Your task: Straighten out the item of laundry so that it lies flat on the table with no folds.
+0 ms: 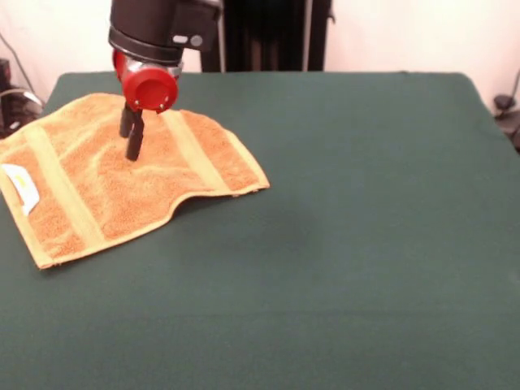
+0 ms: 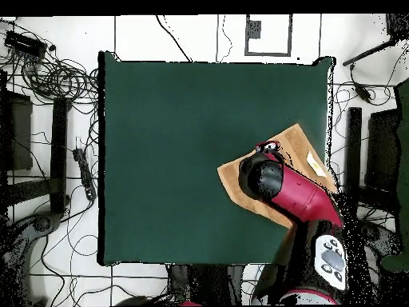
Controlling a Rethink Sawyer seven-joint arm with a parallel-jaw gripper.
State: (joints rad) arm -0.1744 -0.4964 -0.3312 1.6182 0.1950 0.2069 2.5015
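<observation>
The table (image 1: 341, 244), covered in dark green cloth, bore the towel (image 1: 89, 195) at one far corner, reaching the side edge. The towel lay mostly spread, two paler bands (image 1: 61, 183) crossing it; its near edge rose in a low ripple, and a white label (image 1: 22, 185) sat at the outer edge. The arm (image 2: 299, 200) came down over the towel. The gripper (image 1: 132, 138) stood fully open, fingertips apart above the cloth.

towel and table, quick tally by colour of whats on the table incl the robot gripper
Orange-tan: 1, the towel
Dark green: 1, the table
Red and black: 1, the gripper over the towel
White: 1, the label on the towel's edge
Total: 4
</observation>
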